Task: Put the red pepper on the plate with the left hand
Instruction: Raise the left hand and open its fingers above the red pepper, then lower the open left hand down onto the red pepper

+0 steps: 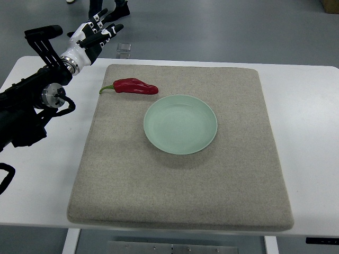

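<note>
A red pepper point(134, 86) with a green stem lies on the beige mat point(180, 180), just up and left of a pale green plate point(180, 124). The plate is empty. My left hand point(99, 33) is raised over the table's far left corner, up and left of the pepper and well apart from it. Its fingers are spread and hold nothing. The right arm is out of view.
The mat lies on a white table point(304, 106). A small clear object point(123, 48) sits at the table's far edge near my left hand. A person's feet point(108, 8) show on the grey floor beyond the table.
</note>
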